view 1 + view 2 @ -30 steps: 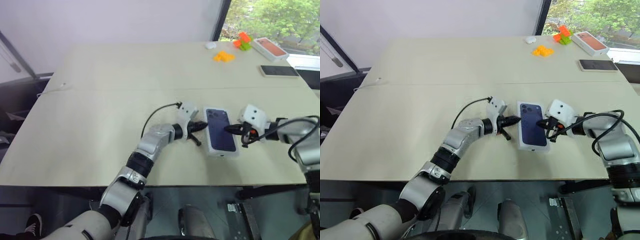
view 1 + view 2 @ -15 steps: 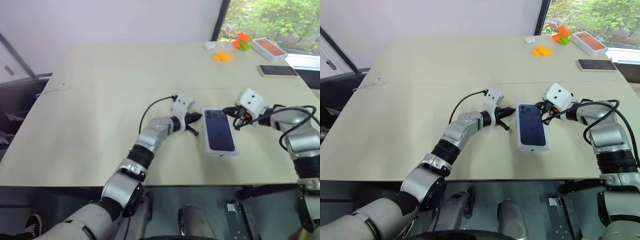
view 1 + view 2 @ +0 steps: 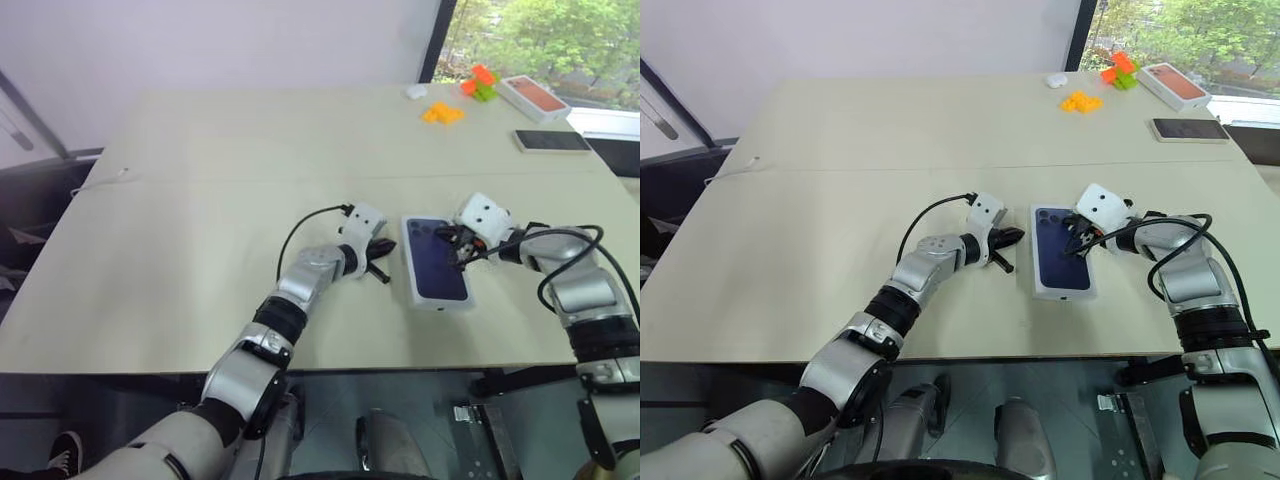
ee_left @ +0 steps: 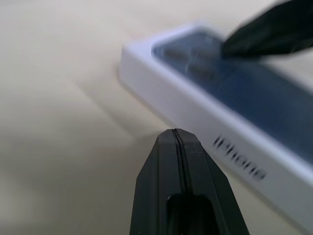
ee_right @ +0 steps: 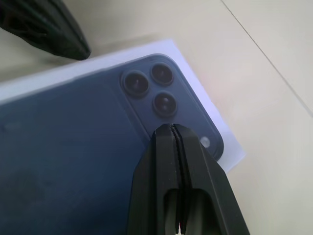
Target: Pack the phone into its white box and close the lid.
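Phone picture: dark navy-blue smartphone back [image 3: 1061, 254] is printed on the closed lid of the shallow white rectangular box [image 3: 1040, 289], its camera cluster [image 5: 151, 88] sitting at the far corner on the robot's left.
White box: it is resting flat on the pale beige table [image 3: 840, 180], near the front edge, between the two grippers; grey lettering is showing on its side wall in the left wrist view.
Left gripper [image 3: 1012, 236]: its two black fingers are pressing together with nothing between them; the tip is pointing toward the box's left wall and standing just beside it, apart from it.
Right gripper [image 3: 458, 250]: its black fingers are likewise clenching on nothing; the tip is hovering over the pictured phone's far end, close to the camera cluster; whether it is touching the lid cannot be told.
Black cable [image 3: 925, 217]: it is looping over the table from the left wrist.
Far right corner of the table: an orange-topped box [image 3: 1174, 83], a flat black phone with a pale edge [image 3: 1188, 129], small orange blocks [image 3: 1084, 101], an orange-and-green toy [image 3: 1121, 71] and a small white object [image 3: 1060, 79] are lying well apart from the white box.
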